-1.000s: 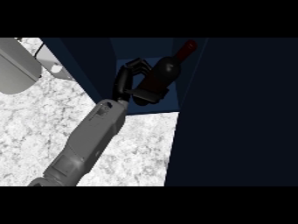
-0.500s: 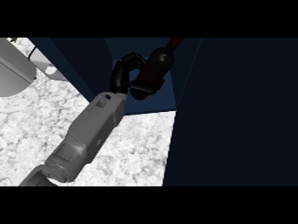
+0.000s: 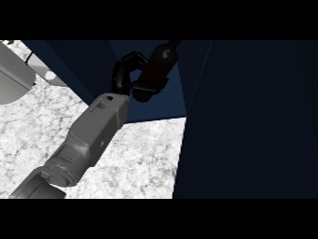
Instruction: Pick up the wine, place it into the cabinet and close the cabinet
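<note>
My forearm is a matte grey casing, boxy and flat-sided, widening a little toward the elbow end. Behind my fingers, the wrist end of the casing carries a small dark round mark on its upper face. Further back from my fingers, a rounded grey collar rings the arm where one segment meets the next. My hand is glossy black, built of slim jointed fingers with rounded links, darker than everything else on me.

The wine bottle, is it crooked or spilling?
The wine bottle is tilted, because the left hand holds it inside the dark blue cabinet rather than standing it down. Nothing looks spilled or broken.
</note>
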{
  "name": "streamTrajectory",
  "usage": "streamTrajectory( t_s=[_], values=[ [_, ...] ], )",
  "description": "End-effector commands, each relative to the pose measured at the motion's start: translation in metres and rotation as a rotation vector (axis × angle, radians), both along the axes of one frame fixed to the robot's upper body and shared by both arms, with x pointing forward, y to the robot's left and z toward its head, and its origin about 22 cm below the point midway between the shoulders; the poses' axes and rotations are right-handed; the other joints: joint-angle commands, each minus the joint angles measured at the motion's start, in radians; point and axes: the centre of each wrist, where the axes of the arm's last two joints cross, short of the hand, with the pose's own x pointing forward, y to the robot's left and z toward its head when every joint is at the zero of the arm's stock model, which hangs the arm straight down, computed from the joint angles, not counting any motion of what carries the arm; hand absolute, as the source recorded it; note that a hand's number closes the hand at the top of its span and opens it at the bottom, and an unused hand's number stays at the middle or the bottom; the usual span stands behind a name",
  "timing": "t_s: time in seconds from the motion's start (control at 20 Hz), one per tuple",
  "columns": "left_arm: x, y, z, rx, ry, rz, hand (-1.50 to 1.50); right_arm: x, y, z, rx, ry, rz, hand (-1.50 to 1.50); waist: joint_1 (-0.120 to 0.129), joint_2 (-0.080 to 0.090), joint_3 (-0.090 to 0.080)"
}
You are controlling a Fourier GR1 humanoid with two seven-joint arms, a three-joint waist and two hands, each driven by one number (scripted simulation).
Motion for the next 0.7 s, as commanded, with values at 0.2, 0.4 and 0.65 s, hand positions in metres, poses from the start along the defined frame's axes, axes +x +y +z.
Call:
streamTrajectory(
  t_s=[0.2, 0.4, 0.65],
  values=[
    [0.012, 0.017, 0.014, 0.121, -0.065, 0.077, -1.50, -0.019, -0.005, 0.023, 0.076, 0.020, 0.071, -1.50, -0.015, 0.007, 0.000],
    [0.014, 0.009, 0.018, 0.164, -0.061, 0.081, -1.50, -0.018, -0.005, 0.020, 0.069, 0.008, 0.068, -1.50, -0.017, 0.008, 0.000],
    [0.017, 0.029, 0.020, 0.191, -0.074, 0.139, -1.50, -0.018, -0.003, 0.016, 0.084, 0.003, 0.085, -1.50, -0.023, 0.014, 0.000]
  ],
)
